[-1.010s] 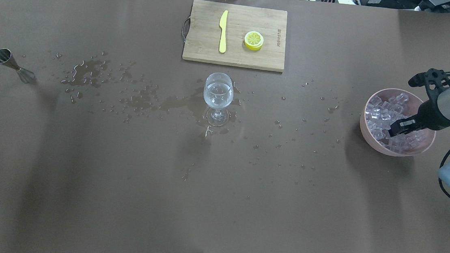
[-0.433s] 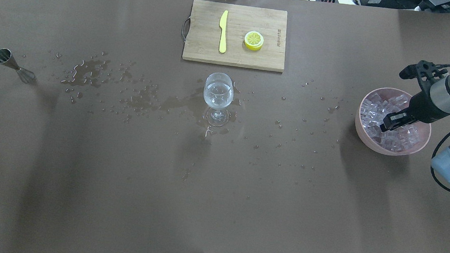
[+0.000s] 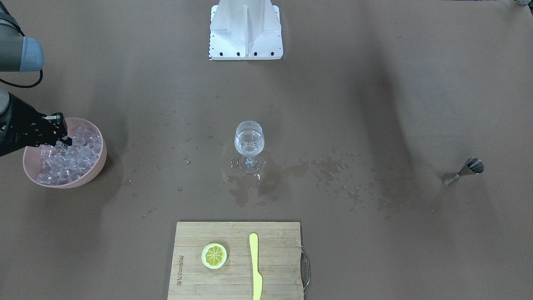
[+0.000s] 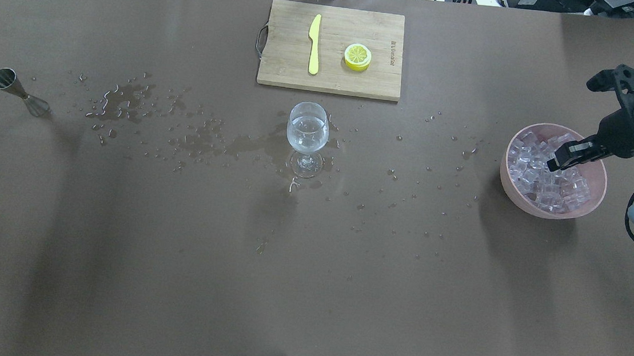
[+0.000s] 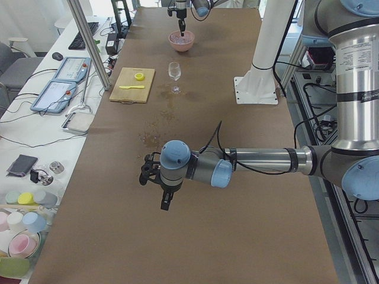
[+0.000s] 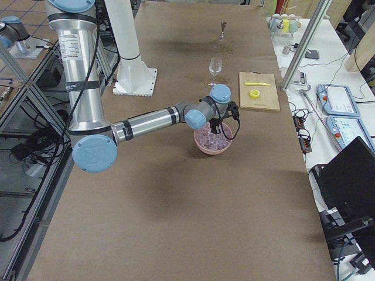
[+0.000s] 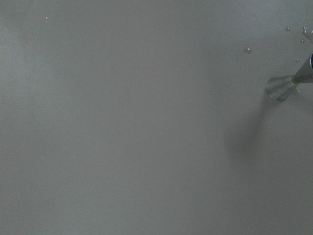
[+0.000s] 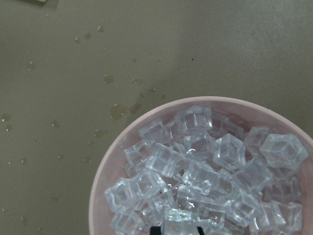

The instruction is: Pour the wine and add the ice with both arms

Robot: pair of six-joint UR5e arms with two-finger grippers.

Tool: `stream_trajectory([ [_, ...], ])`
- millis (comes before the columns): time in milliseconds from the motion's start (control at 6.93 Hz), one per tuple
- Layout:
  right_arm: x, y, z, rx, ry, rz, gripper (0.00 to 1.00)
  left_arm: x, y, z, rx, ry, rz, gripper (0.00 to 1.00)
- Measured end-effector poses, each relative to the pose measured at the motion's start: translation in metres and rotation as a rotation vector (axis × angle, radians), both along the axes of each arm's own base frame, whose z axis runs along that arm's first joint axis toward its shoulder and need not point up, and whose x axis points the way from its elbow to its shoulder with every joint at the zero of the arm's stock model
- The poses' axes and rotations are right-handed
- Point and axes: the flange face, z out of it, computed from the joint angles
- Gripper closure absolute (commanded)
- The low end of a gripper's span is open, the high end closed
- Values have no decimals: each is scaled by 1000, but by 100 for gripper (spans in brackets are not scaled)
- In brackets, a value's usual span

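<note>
Hovering over the pink bowl [image 4: 521, 204], the right hand [image 4: 555, 161] looks clamped on one cube of the ice [image 4: 530, 171] heaped inside; the left hand [image 5: 166, 203] hangs above bare table [image 4: 309, 269] near the jigger [image 7: 281, 87], its fingers' state impossible to tell; the wine [image 4: 307, 134] sits in the wine glass [image 4: 309, 111] mid-table, well apart from the bowl.

My long brown-covered counter [image 4: 310, 258] in soft even light, white side table [image 5: 18, 127] alongside me with tablets [image 5: 53, 94] and keyboard [image 5: 83, 36], aluminium post [image 5: 90, 47], tiled floor [image 6: 17, 7]
</note>
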Motion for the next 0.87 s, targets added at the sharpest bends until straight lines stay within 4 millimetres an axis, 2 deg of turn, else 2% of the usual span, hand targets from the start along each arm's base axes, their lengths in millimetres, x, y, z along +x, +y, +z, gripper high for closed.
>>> stream_trajectory([
  [144,3,2,-31,2,-15,-1,100,0,0,0,0,1,0,1],
  [289,-7,-3,-85,-9,-9,-5,100,0,0,0,-1,2,0,1],
  [433,-29,-9,-153,-33,7,0,100,0,0,1,-3,3,1,1],
  [577,-65,-5,-217,-69,17,24,100,0,0,2,-5,3,1,1],
  [866,-154,3,-325,-157,9,117,100,0,0,4,-9,4,1,1],
])
